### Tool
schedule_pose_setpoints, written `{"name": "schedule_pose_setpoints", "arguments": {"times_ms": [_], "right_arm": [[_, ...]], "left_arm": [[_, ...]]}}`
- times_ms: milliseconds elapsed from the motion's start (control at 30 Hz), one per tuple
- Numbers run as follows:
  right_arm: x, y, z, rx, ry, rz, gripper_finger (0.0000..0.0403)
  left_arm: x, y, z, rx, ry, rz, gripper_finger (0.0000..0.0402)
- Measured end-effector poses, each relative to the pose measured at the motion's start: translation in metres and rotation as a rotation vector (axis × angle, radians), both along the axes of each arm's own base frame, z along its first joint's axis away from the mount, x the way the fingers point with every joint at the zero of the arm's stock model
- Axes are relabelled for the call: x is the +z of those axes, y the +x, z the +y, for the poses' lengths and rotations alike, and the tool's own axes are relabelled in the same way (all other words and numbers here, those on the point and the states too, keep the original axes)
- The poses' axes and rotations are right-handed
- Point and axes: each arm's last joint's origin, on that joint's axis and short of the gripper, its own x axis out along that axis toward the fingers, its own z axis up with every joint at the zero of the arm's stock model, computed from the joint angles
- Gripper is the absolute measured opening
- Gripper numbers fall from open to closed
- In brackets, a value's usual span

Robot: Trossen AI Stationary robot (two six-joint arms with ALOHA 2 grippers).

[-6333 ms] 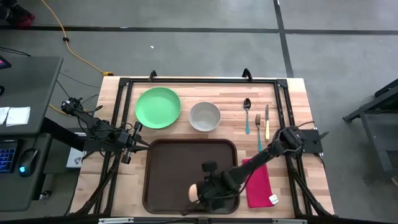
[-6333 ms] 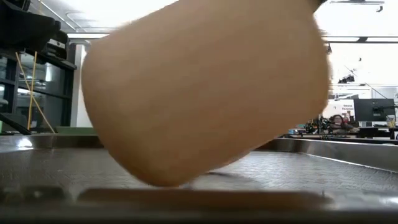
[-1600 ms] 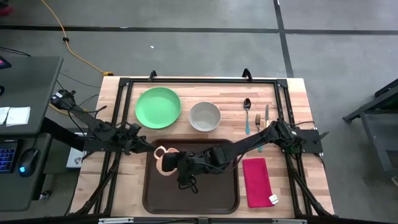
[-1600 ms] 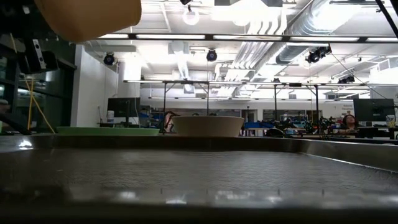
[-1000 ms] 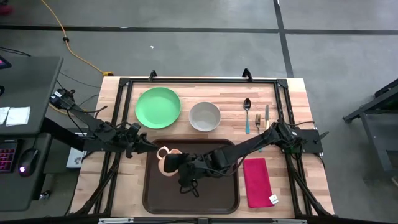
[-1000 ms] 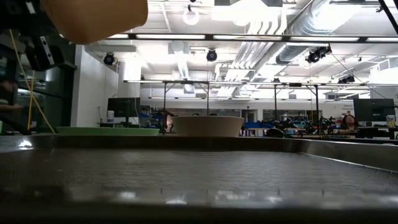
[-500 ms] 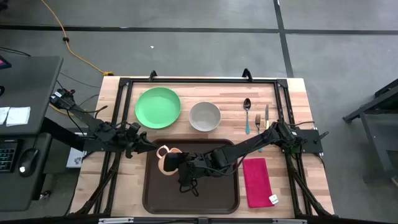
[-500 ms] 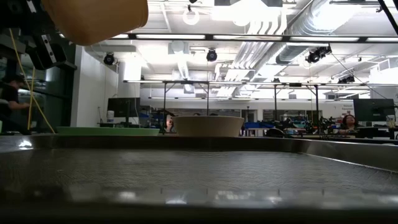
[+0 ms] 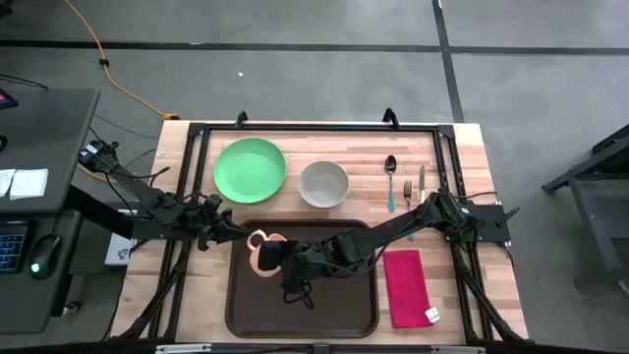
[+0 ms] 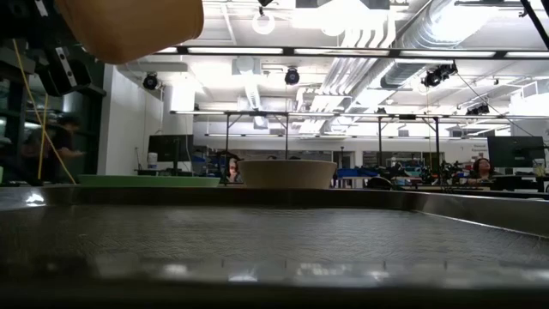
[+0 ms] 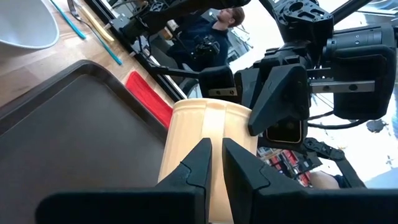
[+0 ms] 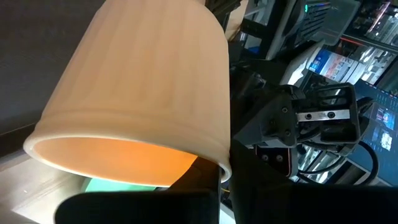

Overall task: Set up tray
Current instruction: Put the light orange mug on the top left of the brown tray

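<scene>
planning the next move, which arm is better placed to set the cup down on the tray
Right, probably. The right gripper grips the cup directly over the tray, so it could simply lower it; the left gripper only sits beside the cup's handle.

Low view: cup [image 10: 129,26] cut off by top edge. Cup handle visible at left gripper [image 11: 212,152] fingers; can't tell contact. Right gripper [image 9: 278,258] fingertips hidden by cup rim.
</scene>
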Motion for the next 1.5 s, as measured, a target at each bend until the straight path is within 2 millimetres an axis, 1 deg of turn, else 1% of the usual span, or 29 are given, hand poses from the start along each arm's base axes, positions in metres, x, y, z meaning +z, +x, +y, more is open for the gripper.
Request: {"name": "schedule_pose_setpoints", "arguments": {"times_ms": [100, 267, 367, 467, 567, 700, 967, 1133, 1333, 1500], "right_arm": [[0.000, 0.000, 0.000, 0.001, -0.002, 0.001, 0.0000], [0.000, 0.000, 0.000, 0.003, -0.001, 0.001, 0.0000], [0.000, 0.000, 0.000, 0.005, 0.000, 0.002, 0.0000], [0.000, 0.000, 0.000, 0.009, 0.001, 0.002, 0.0000], [0.001, 0.001, 0.001, 0.029, 0.018, -0.003, 0.0000], [0.001, 0.002, 0.000, 0.037, 0.027, -0.010, 0.0000], [0.001, 0.005, -0.009, 0.017, 0.026, -0.011, 0.0000], [0.001, 0.005, -0.009, 0.023, 0.029, -0.009, 0.0000], [0.001, 0.004, -0.006, 0.030, 0.030, -0.009, 0.0000], [0.001, 0.004, -0.004, 0.037, 0.041, -0.009, 0.0000]], "left_arm": [[0.000, 0.000, 0.000, 0.000, -0.008, 0.001, 0.0089], [-0.001, 0.000, 0.000, 0.004, -0.012, 0.007, 0.0142], [-0.001, 0.000, 0.000, 0.016, -0.011, 0.009, 0.0167], [-0.002, 0.001, 0.000, 0.016, -0.005, 0.018, 0.0183], [-0.004, 0.003, -0.001, 0.013, 0.004, 0.031, 0.0188], [-0.005, 0.006, -0.004, -0.003, 0.005, 0.032, 0.0185], [-0.007, 0.011, -0.009, -0.029, 0.008, 0.043, 0.0171], [-0.009, 0.012, -0.010, -0.029, 0.010, 0.052, 0.0159], [-0.008, 0.012, -0.009, -0.026, 0.007, 0.046, 0.0126], [-0.008, 0.012, -0.009, -0.024, 0.011, 0.047, 0.0080]]}}
